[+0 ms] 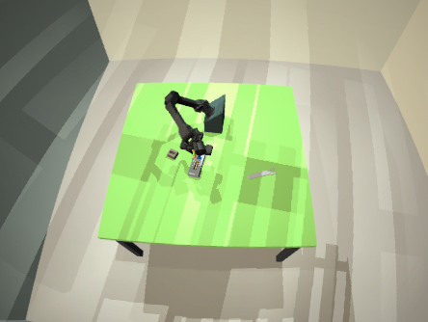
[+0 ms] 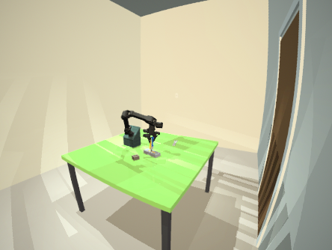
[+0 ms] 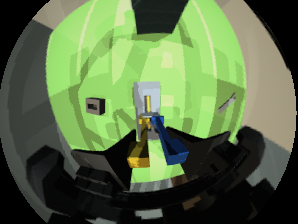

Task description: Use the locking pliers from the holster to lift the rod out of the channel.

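Top view: on the green bench (image 1: 270, 227) (image 2: 123, 176) (image 3: 110, 60), my claw (image 1: 195, 150) (image 2: 151, 139) (image 3: 150, 129) is left of centre, above the grey block (image 1: 195, 173) (image 2: 155, 154) (image 3: 154, 89); a wrench lies toward the right edge.

Exterior view: the pliers (image 2: 152, 144) (image 3: 175, 152) stand upright, jaws down at the block, far from the near corner.

Wrist view: my claw grips their blue and yellow handles. The yellow rod (image 3: 148, 103) lies in its channel. Fetching looks done; I can't tell whether they've locked. Lifting remains.
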### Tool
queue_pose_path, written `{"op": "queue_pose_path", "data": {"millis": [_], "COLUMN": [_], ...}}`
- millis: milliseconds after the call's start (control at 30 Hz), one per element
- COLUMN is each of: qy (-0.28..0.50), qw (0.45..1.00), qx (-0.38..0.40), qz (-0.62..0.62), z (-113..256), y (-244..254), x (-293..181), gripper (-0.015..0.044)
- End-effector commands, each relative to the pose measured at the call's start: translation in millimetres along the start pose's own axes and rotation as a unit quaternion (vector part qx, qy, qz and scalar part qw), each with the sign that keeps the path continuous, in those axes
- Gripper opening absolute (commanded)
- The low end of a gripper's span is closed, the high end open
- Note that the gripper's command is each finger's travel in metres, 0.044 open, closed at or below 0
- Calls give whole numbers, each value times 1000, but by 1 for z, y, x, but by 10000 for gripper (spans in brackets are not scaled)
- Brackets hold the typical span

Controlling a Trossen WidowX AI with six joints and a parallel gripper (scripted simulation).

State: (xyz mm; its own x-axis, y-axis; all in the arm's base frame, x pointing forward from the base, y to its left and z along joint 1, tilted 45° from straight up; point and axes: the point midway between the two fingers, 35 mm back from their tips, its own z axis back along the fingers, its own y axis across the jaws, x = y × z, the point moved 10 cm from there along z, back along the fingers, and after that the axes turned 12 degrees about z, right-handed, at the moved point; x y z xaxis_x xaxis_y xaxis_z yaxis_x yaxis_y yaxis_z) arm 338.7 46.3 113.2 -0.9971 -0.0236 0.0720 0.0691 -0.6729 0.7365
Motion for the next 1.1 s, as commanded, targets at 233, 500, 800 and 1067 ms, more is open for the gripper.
{"op": "queue_pose_path", "data": {"millis": [233, 500, 800, 1067], "qy": [5, 5, 27, 51], "qw": [1000, 1000, 1000, 999], "qx": [-1, 3, 7, 11], "qz": [-2, -2, -2, -2], "z": [14, 21, 29, 36], "y": [-4, -6, -5, -5], "x": [-2, -3, -2, -1], "gripper": [107, 107, 107, 107]}}
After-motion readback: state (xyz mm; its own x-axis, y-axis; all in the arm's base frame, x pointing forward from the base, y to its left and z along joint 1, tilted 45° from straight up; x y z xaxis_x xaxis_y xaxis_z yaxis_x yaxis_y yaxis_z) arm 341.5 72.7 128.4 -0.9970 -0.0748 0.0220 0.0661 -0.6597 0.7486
